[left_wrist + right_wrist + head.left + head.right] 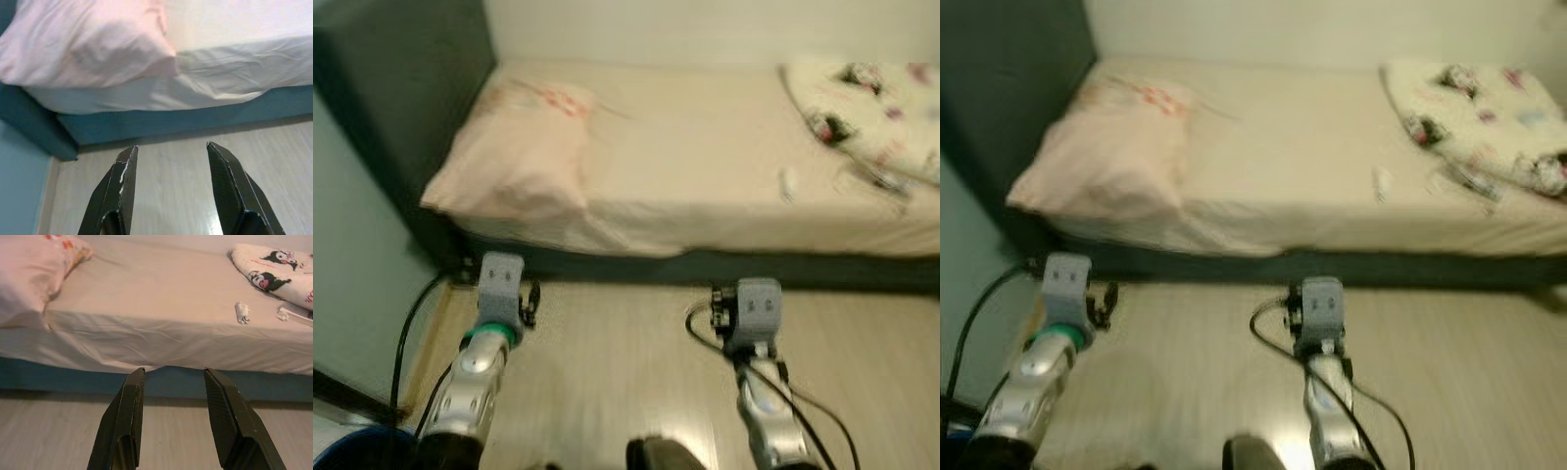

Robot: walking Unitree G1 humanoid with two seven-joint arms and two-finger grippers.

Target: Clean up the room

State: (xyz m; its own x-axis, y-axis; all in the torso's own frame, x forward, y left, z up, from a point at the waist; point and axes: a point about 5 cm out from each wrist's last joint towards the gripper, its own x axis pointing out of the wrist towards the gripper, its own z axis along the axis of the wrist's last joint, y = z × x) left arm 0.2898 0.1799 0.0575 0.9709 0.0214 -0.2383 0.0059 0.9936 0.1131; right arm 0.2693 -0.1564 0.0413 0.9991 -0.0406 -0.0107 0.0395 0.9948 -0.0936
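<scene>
The robot is standing on the floor facing the bed, with both arms held out low in front. The left end effector is hovering over the floor with its fingers spread apart and nothing between them, pointing toward the pillow at about 11 o'clock. The right end effector is likewise spread apart and carrying nothing, aimed at the bed edge at 12 o'clock.

The things to tidy appear to be lying on the sheet: a small crumpled white scrap at roughly 1 o'clock, a second pale bit just beyond it, and a patterned blanket bunched at 2 o'clock.

Judging by this, the approach step is in hand, with nothing grasped yet. The next move is likely calling for turning to the right with both arms still held low over the floor, before bringing the spread fingers down around the scrap without pinching the sheet
</scene>
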